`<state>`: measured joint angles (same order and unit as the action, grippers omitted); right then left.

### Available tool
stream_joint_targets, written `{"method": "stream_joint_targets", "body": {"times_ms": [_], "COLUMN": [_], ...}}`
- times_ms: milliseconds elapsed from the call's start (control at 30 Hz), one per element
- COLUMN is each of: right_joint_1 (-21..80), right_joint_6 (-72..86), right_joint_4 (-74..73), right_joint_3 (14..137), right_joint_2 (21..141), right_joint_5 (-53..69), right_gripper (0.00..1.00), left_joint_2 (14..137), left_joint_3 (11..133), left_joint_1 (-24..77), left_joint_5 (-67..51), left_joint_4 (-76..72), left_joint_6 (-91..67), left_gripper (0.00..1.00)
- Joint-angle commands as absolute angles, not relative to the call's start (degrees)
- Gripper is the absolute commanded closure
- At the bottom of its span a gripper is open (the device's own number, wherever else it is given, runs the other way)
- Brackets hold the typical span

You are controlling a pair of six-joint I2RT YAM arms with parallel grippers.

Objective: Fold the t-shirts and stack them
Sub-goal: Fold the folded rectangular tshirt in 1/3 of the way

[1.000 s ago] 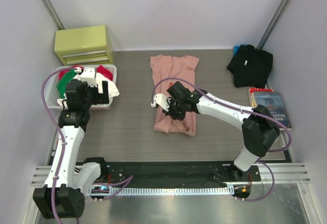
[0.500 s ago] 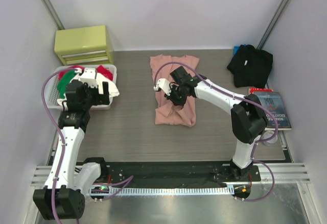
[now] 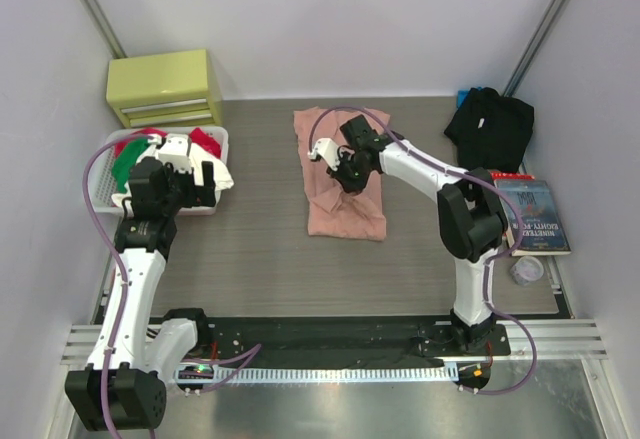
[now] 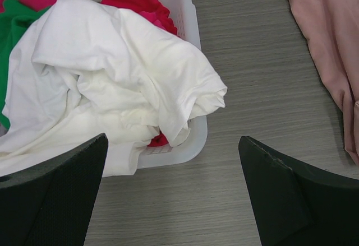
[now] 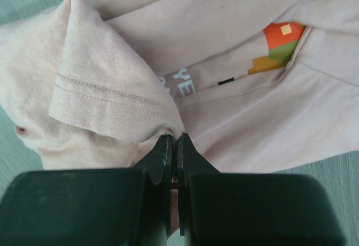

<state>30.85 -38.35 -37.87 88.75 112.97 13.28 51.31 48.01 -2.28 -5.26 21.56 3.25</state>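
The pink tee's [image 5: 235, 128] hemmed fold is clamped in the closed right gripper [image 5: 174, 145], the rest lying beneath it. The black tee [image 3: 490, 127] is heaped well to its right. The left gripper [image 4: 173, 142] is spread wide, a basket [image 4: 193, 27] just ahead.

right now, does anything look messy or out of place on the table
A crumpled white cloth spills over the rim of the white plastic basket at the left. The black t-shirt lies in an unfolded heap at the far right.
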Motion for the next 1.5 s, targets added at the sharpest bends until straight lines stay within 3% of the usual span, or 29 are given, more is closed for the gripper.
{"method": "stream_joint_targets", "body": {"times_ms": [0, 500, 1033, 1067, 1100, 1200, 1300, 1467], "right_joint_1": [29.62, 27.42, 31.55, 31.73, 31.73, 31.82, 31.9, 31.9], "right_joint_6": [-39.64, -38.5, -37.44, -37.44, -37.09, -36.74, -36.65, -35.51], "right_joint_4": [-36.12, -32.79, -32.17, -31.82, -31.38, -27.26, -25.58, -22.16], "right_joint_3": [93.86, 97.03, 97.38, 97.56, 97.38, 93.53, 91.23, 88.42], "right_joint_2": [115.22, 118.48, 116.8, 117.33, 117.42, 115.06, 113.39, 111.45], "right_joint_5": [14.68, 14.32, 13.54, 12.32, 11.7, 10.73, 10.37, 7.74], "right_gripper": [0.99, 0.99, 0.99, 0.96, 0.67, 0.37, 0.31, 0.29], "left_joint_2": [50.63, 51.59, 51.33, 51.24, 51.15, 50.98, 51.68, 52.38], "left_joint_3": [47.9, 47.72, 47.64, 47.64, 47.64, 47.55, 47.46, 48.07], "left_joint_1": [-2.55, -2.55, -2.64, -2.64, -2.64, -2.55, -2.64, -2.64], "left_joint_5": [-6.42, -8.0, -8.26, -8.35, -8.35, -8.35, -8.61, -9.23], "left_joint_4": [20.48, 20.48, 20.48, 20.48, 20.48, 20.74, 20.74, 21.18], "left_joint_6": [2.72, 2.46, 2.46, 2.46, 2.55, 2.55, 2.72, 2.55], "left_gripper": [0.0, 0.0, 0.0, 0.0, 0.0, 0.0, 0.0, 0.0]}}
